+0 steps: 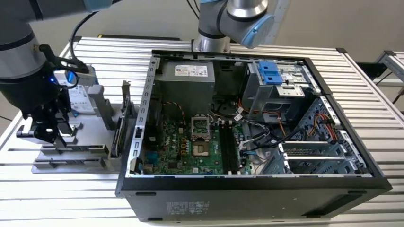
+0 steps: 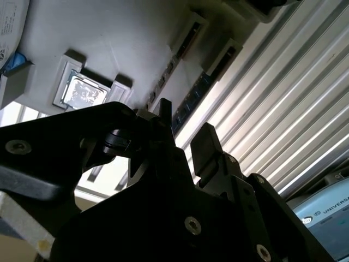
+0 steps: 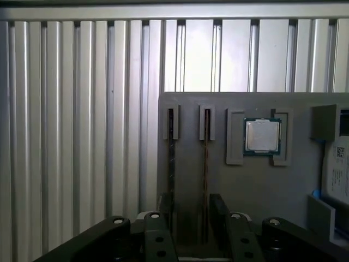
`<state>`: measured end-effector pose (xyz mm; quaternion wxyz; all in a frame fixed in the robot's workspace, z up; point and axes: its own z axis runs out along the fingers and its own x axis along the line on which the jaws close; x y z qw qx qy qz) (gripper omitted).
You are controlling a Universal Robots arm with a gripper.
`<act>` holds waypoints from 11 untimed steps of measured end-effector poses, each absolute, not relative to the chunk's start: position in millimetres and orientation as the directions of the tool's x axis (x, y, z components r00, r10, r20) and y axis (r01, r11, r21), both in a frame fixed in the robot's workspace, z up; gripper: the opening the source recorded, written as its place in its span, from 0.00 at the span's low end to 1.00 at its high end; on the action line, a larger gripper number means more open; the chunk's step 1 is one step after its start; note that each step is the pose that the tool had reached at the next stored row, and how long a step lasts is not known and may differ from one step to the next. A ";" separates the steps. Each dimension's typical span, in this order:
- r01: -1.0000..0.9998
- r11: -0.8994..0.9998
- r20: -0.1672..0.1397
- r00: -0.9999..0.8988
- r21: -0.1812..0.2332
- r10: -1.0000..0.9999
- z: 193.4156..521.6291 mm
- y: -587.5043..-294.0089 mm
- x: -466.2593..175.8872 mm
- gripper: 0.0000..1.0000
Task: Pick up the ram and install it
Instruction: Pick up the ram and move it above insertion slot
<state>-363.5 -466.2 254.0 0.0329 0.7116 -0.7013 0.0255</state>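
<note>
Ram (image 3: pixel 170 144) sits edge-on in its slot, and my hand (image 3: pixel 192 204) hangs just over that end of the holder (image 3: pixel 256 185). I see the fingers (image 3: pixel 219 210) spread, with open space between them and nothing pinched. In the second wrist view the ram (image 2: pixel 192 98) shows as a dark blue strip running into the gap of the hand (image 2: pixel 184 125). I cannot tell whether the fingers touch it. A second stick (image 3: pixel 206 147) stands in the next slot, just beside the ram and parallel to it. Past that stick a CPU (image 3: pixel 262 135) lies flat in its own recess. In the exterior view the hand (image 1: pixel 54 137) is low over the holder (image 1: pixel 69 158), with a drive (image 1: pixel 79 99) standing behind. The open case (image 1: pixel 252 189) lies on the worktop (image 1: pixel 63 201) to the exterior view's right, motherboard (image 1: pixel 189 146) exposed.
</note>
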 end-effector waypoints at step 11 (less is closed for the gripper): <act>-1.000 -0.014 0.090 0.015 0.011 -0.996 247.5 -464.7 -363.5 1.00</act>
